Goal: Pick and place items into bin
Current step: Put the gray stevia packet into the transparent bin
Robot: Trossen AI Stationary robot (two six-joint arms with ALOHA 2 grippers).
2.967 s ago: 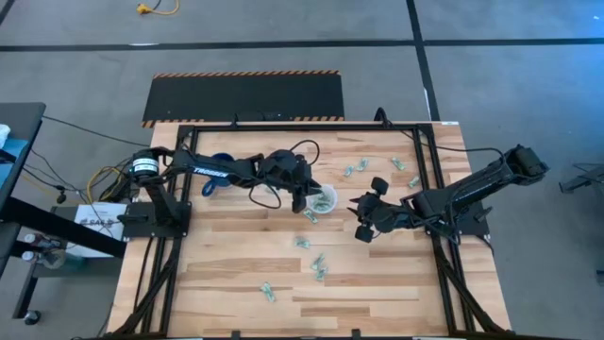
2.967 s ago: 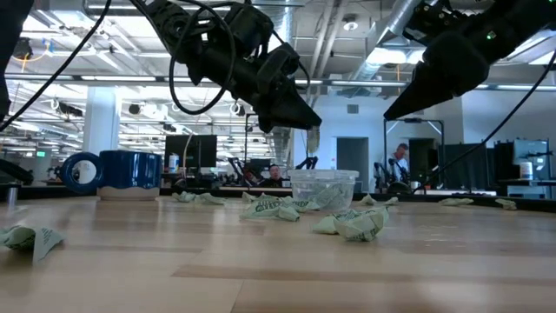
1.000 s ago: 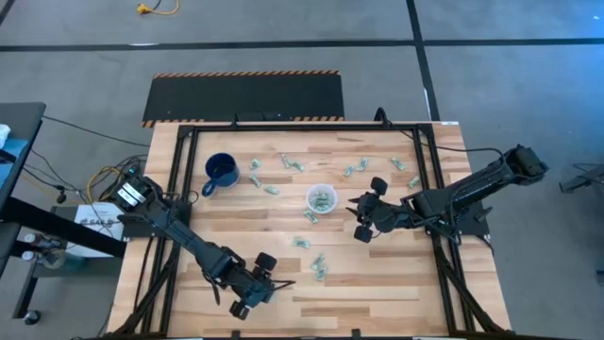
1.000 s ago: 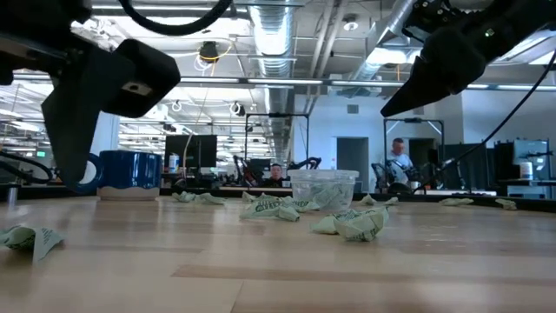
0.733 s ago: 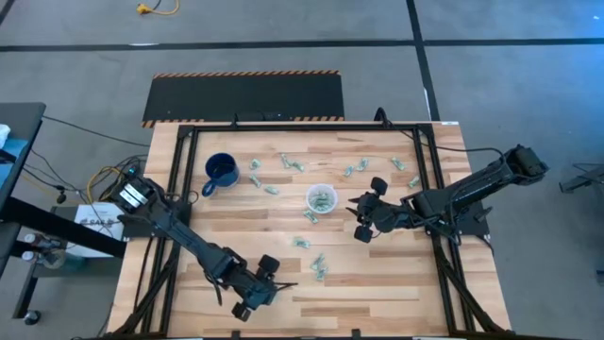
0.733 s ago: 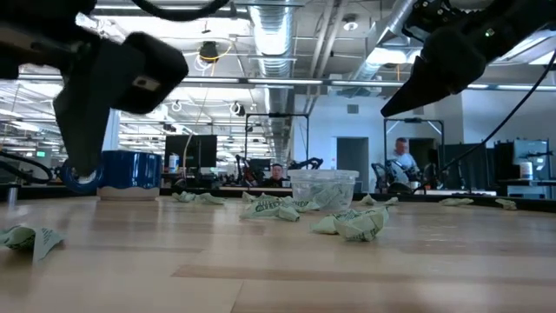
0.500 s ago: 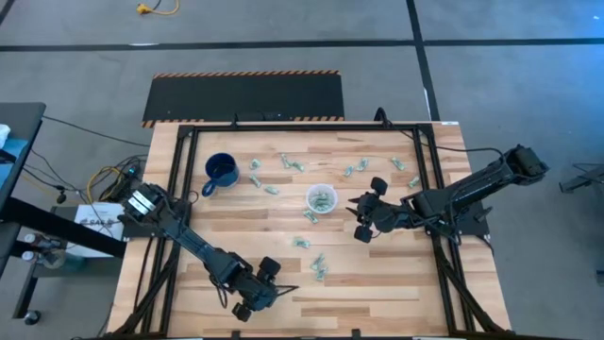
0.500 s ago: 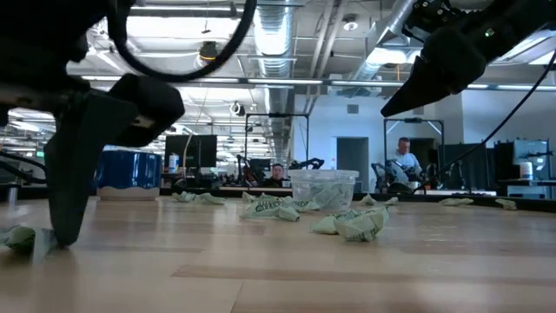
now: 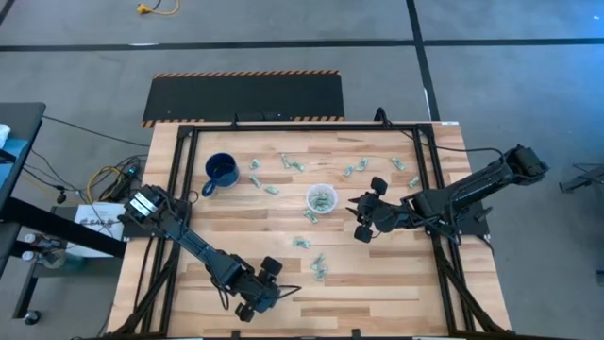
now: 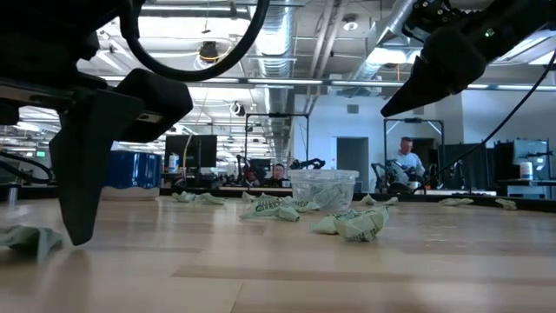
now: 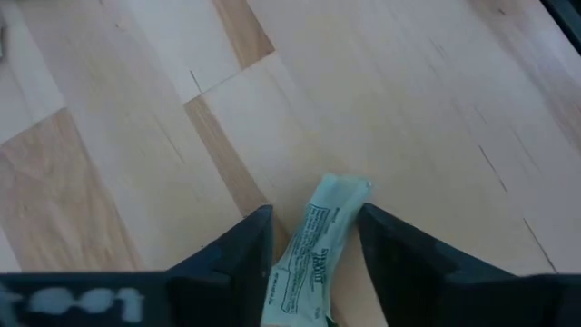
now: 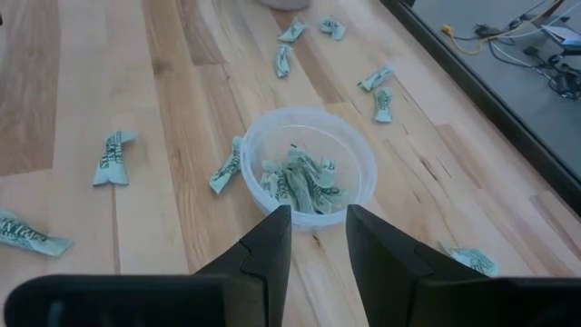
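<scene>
Presently the left gripper (image 11: pixel 313 238) stands low at the table's (image 9: pixel 377 283) near edge, its two fingers (image 11: pixel 238 250) spread either side of one item (image 11: pixel 320 250). The wrapper lies flat on the wood between the fingers; whether they touch it cannot be told. From table height the same gripper (image 10: pixel 82 222) reaches down to the boards, with the item (image 10: pixel 30 236) just beside its tip.

The right gripper (image 12: pixel 313 238) hangs in the air near the table's middle, fingers (image 12: pixel 268 243) parted by a narrow gap with nothing between them. The cup (image 12: pixel 310 171) sits directly ahead of it and below, upright, with several items (image 12: pixel 298 182) inside. From above, the cup (image 9: pixel 322 199) is just beside the right gripper (image 9: pixel 361 215) and well apart from the left gripper (image 9: pixel 267 286).

Loose items (image 9: pixel 320 266) lie scattered on the wood between the two grippers and beyond the cup. A blue mug (image 9: pixel 222 170) stands at the far side, well away from both.
</scene>
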